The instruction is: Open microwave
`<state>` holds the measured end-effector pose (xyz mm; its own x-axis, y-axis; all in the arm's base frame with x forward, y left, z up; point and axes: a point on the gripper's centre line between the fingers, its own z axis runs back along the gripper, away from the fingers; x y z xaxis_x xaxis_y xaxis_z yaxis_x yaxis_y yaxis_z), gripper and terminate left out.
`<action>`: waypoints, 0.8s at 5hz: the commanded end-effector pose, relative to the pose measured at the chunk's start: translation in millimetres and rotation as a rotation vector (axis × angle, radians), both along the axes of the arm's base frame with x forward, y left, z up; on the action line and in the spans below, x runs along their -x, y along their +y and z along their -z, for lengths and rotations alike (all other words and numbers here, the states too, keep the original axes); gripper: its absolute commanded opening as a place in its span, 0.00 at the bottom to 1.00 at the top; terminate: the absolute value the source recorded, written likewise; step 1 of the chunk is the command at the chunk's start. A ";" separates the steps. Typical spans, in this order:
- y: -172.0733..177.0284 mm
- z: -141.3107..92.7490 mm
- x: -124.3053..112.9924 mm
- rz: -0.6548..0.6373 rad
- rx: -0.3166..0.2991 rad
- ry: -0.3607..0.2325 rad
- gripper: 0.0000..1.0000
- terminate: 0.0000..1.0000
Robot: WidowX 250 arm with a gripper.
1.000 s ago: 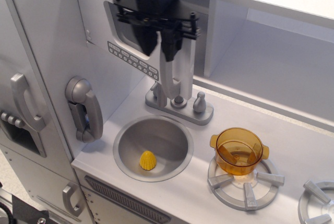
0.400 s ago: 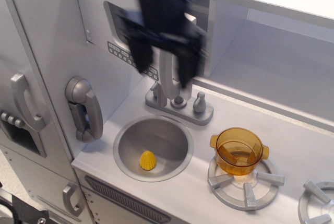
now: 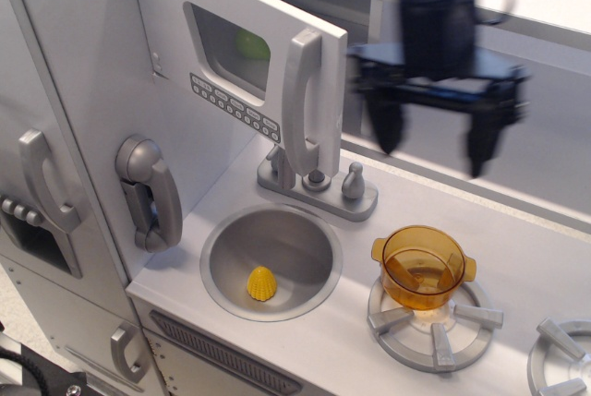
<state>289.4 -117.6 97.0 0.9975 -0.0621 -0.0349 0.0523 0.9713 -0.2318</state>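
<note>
The microwave (image 3: 231,64) is a grey door with a dark rounded window, a row of small oval buttons beneath and a long vertical silver handle (image 3: 300,105). The door stands swung out from the cabinet, hinged at its left. Something green shows through the window. My black gripper (image 3: 432,145) hangs to the right of the door, well clear of the handle, above the counter. It is motion-blurred, with its two fingers spread apart and nothing between them.
A silver wall phone (image 3: 148,193) hangs on the left wall. A faucet (image 3: 319,182) stands behind the sink (image 3: 270,253), which holds a yellow toy (image 3: 261,282). An orange pot (image 3: 423,267) sits on a burner. A grey door with curved handle (image 3: 42,184) is at far left.
My gripper let go of the microwave handle and moved right, away from the door. Its fingers are now apart. The door stays swung out.
</note>
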 end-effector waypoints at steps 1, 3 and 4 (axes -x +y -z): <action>-11.2 -38.7 -43.8 -0.054 0.042 -0.104 1.00 0.00; 44.2 -54.4 -64.8 -0.160 0.004 -0.160 1.00 0.00; 69.5 -52.5 -70.1 -0.198 -0.033 -0.155 1.00 0.00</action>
<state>352.2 -61.8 122.2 0.9928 0.1057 0.0569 -0.0925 0.9757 -0.1984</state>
